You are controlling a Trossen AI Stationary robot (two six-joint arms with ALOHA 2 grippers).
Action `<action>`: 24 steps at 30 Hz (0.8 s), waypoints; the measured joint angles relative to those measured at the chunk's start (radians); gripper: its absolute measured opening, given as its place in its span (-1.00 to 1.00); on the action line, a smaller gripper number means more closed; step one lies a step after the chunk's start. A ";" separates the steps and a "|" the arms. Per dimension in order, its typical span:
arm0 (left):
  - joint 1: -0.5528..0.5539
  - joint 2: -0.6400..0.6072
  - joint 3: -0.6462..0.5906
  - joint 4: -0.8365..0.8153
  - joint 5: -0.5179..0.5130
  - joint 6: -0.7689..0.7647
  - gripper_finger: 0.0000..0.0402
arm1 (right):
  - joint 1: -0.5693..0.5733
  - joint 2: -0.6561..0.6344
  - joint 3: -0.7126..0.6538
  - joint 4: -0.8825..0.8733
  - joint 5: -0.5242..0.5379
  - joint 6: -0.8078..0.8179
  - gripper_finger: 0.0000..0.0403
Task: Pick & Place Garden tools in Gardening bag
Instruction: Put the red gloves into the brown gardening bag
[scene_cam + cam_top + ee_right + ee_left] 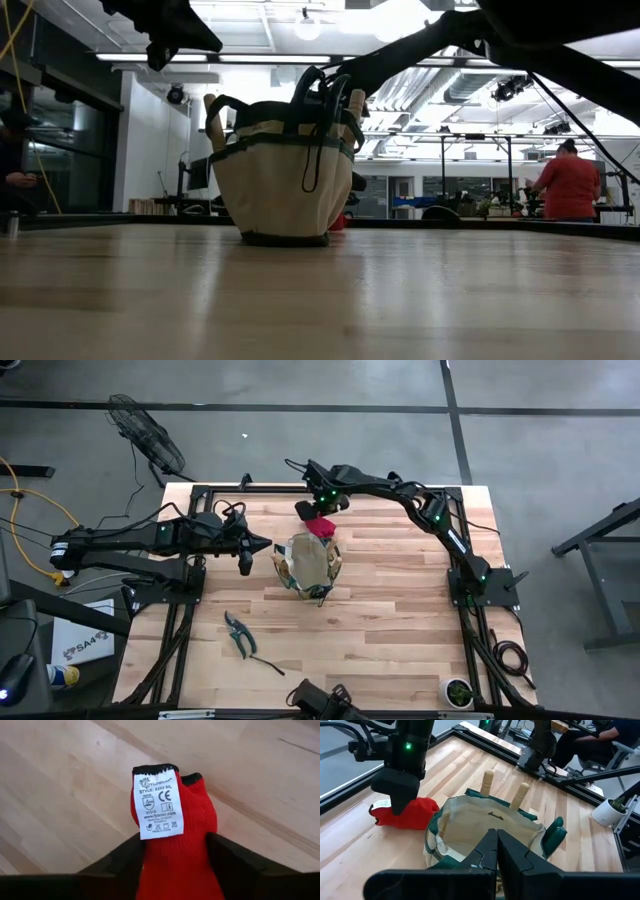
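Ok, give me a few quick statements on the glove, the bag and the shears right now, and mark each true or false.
1. The right gripper has its jaws on either side of the red glove. True.
2. The glove already lies inside the gardening bag. False: it lies on the table beside the bag.
3. The pruning shears lie on the table, apart from the bag. True.
4. The left gripper holds a trowel. False: its jaws are shut on nothing, near the bag.
5. Two wooden handles stick up from the bag. True.
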 joint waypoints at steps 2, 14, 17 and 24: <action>0.000 0.000 0.000 0.000 0.000 0.000 -1.00 | 0.000 0.000 0.000 0.000 0.001 -0.001 -0.15; 0.000 0.000 0.000 0.000 0.019 -0.003 -1.00 | 0.000 -0.007 0.000 -0.008 -0.034 -0.050 -0.94; 0.000 0.000 0.000 0.000 0.028 -0.006 -1.00 | 0.000 -0.035 0.000 -0.016 0.002 -0.057 -0.96; 0.000 -0.008 0.000 0.001 0.042 -0.018 -1.00 | -0.006 -0.141 0.000 -0.020 0.055 -0.072 -0.97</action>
